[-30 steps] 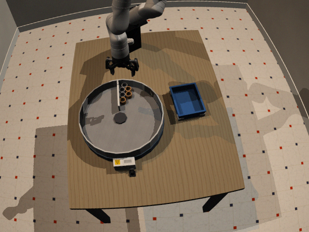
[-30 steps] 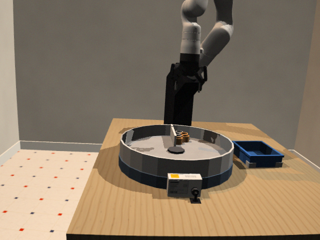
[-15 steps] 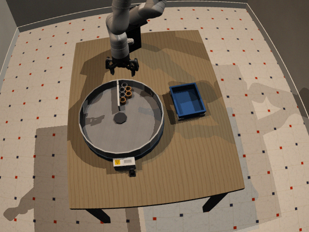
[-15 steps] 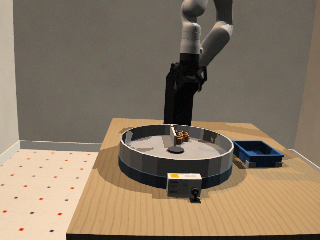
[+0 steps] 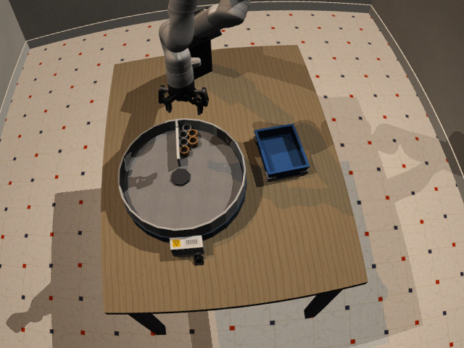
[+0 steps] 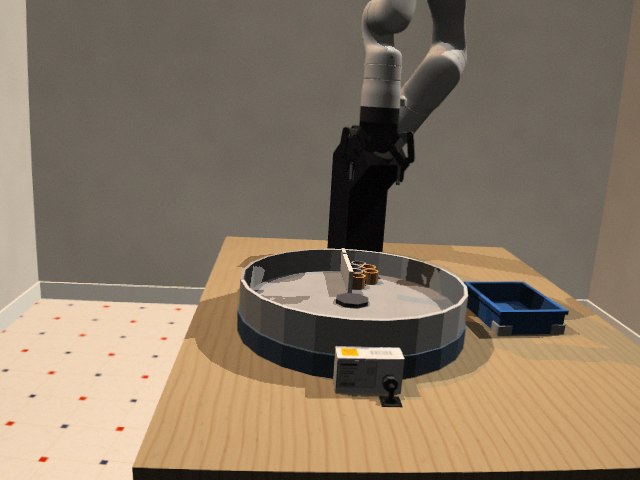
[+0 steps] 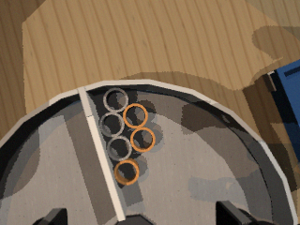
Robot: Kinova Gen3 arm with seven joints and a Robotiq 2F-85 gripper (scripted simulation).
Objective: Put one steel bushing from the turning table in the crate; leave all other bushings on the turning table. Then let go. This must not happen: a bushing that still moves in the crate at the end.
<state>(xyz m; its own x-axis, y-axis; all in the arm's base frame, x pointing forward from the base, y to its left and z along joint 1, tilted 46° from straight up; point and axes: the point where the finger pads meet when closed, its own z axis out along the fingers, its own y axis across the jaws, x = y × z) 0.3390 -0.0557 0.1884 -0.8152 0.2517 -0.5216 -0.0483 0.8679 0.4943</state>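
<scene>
The round turning table [image 5: 182, 178] stands on the wooden table, with a white divider bar [image 5: 177, 143] from rim to hub. Beside the bar stand three grey steel bushings [image 7: 115, 99] [image 7: 112, 124] [image 7: 119, 148] and three orange bushings [image 7: 135, 115] [image 7: 142, 139] [image 7: 126, 172], clustered upright; they also show in the top view [image 5: 187, 138]. My gripper [image 5: 183, 101] is open and empty, high above the table's far rim, apart from the bushings. The blue crate [image 5: 281, 150] is empty, to the right of the turning table.
A grey control box [image 5: 186, 246] with a yellow label sits at the turning table's front edge. A dark hub [image 5: 180, 177] marks its centre. The arm's black pedestal [image 6: 359, 201] stands behind the turning table.
</scene>
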